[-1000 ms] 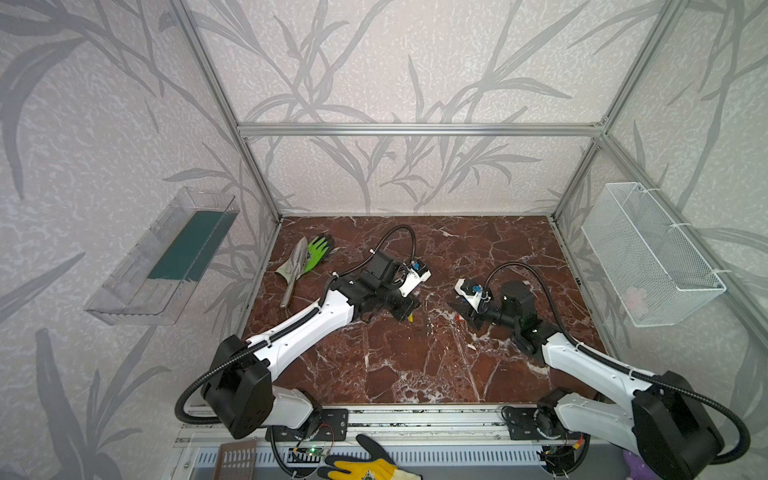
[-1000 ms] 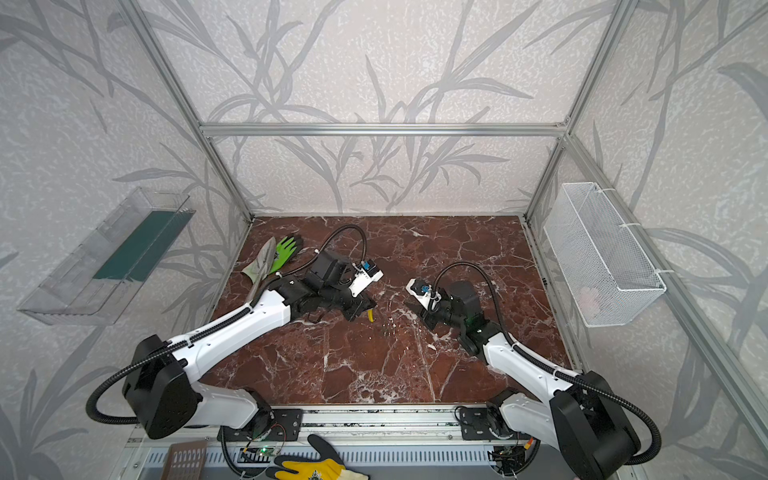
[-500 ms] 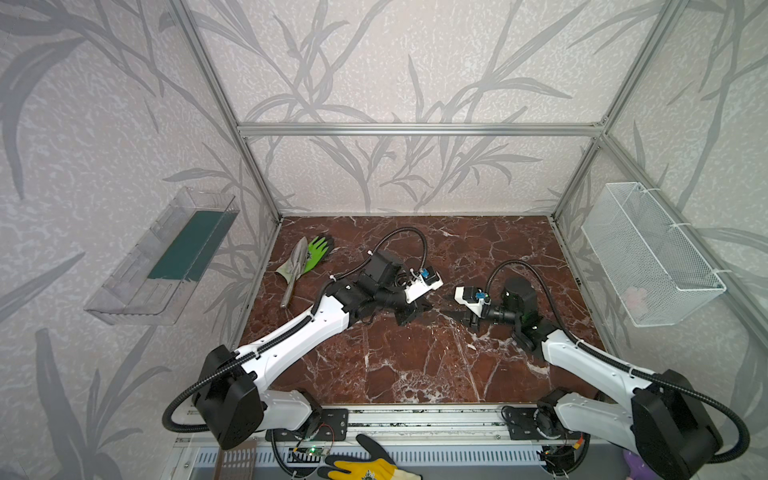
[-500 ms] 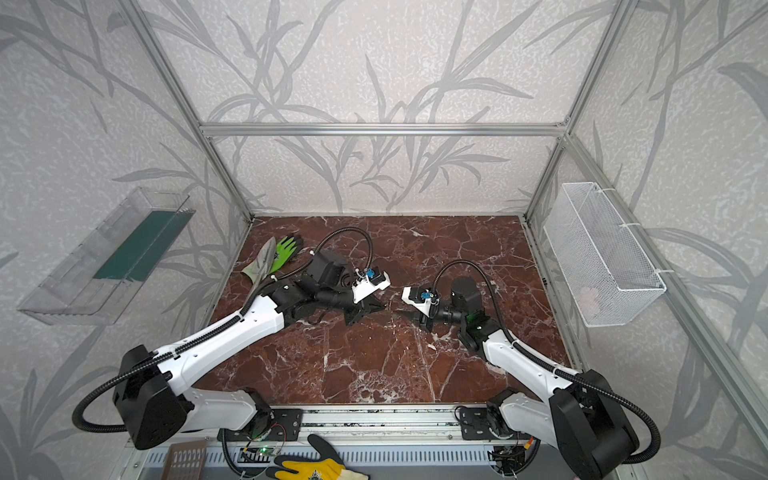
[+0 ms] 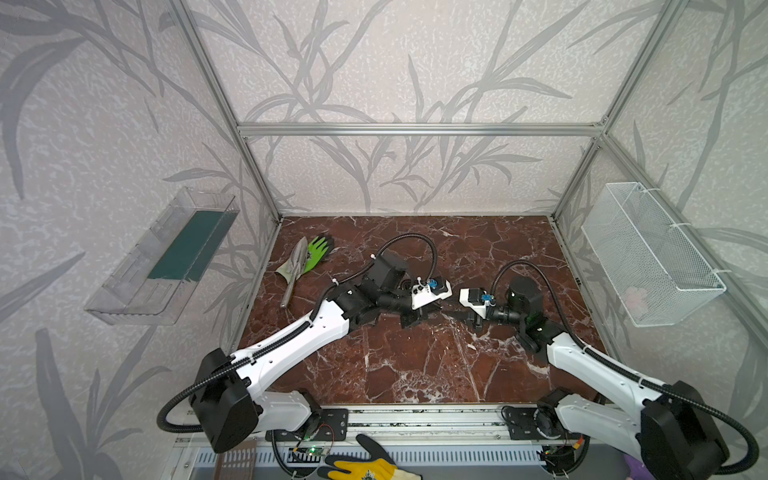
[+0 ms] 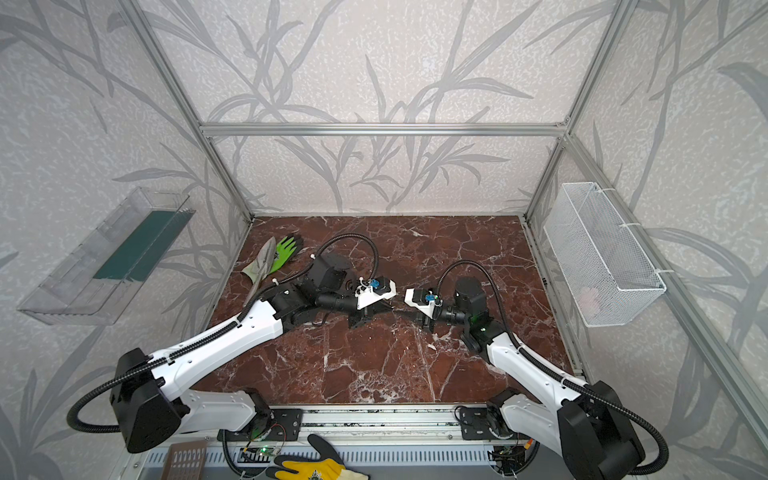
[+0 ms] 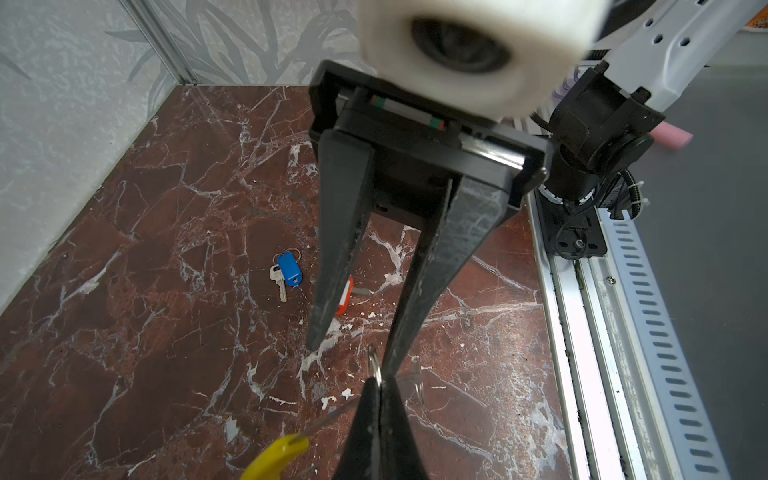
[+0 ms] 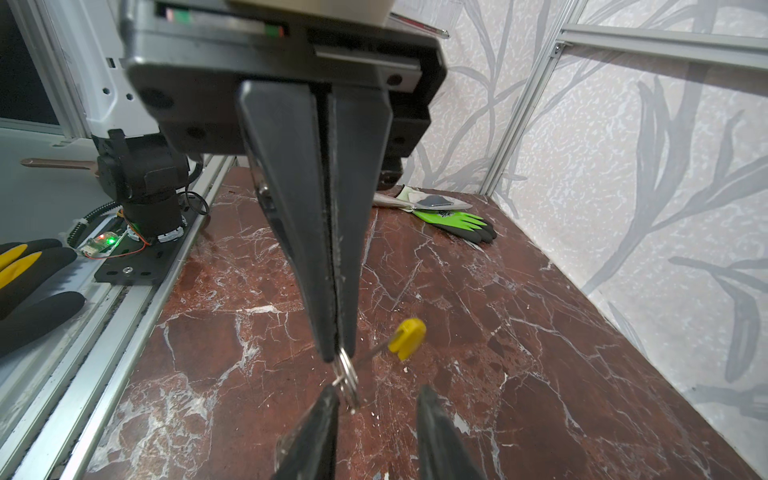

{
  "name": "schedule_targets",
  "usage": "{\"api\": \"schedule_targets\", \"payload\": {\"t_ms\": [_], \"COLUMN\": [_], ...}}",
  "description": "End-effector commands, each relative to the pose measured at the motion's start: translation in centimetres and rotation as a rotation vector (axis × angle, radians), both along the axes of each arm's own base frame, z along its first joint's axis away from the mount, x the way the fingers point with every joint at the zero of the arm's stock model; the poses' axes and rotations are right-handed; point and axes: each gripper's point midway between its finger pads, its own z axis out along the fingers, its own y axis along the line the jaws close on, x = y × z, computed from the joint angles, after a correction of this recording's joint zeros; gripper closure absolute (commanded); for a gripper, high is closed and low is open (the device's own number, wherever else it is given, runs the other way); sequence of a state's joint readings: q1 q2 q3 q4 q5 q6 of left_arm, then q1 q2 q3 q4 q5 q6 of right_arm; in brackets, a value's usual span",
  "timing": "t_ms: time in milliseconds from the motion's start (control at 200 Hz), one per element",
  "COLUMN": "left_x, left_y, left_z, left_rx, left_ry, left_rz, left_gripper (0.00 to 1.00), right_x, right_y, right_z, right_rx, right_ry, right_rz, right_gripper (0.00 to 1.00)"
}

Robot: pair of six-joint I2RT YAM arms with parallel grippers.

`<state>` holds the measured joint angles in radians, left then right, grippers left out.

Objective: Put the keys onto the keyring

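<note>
My left gripper is shut on the keyring, a small silvery ring with a thin wire running to a yellow piece. It holds the ring above the marble floor. My right gripper faces it tip to tip, open, and the ring sits just beside one of its fingers. In both top views the two grippers meet at mid-table. The keys lie on the floor in the left wrist view. The blue-tagged one shows fully. The red-orange one is partly hidden behind a right finger.
A green glove and a trowel lie at the back left of the floor. A wire basket hangs on the right wall and a clear tray on the left wall. A yellow glove lies beyond the front rail.
The left gripper has swung right and up with the keyring. The right gripper has turned to face it, and its jaws have narrowed. The tips now nearly meet.
</note>
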<state>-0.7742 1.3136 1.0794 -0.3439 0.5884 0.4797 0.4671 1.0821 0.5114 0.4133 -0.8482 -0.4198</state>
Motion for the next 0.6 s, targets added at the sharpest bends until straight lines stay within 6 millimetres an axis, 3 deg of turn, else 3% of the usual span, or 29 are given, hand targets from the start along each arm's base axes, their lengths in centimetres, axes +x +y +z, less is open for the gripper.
{"api": "schedule_targets", "payload": {"t_ms": [0,315,595], "left_x": [-0.40,-0.88,-0.99], "left_y": [-0.13,-0.59,-0.56], "left_z": [2.25,2.65,2.68], "left_rx": [-0.023,-0.020,-0.026], "left_ry": [-0.097,-0.136,-0.166], "left_rz": [-0.041,-0.063,-0.061], "left_gripper": [1.00,1.00,1.00], "right_x": [-0.55,-0.88,-1.31], "right_y": [-0.15,-0.18,-0.40], "right_z": [0.83,0.41,0.52], "right_rx": [0.006,-0.004,-0.002], "right_ry": [-0.019,-0.007,-0.017], "right_rz": [0.022,0.037,0.044], "right_gripper": [0.68,0.74,0.89]}}
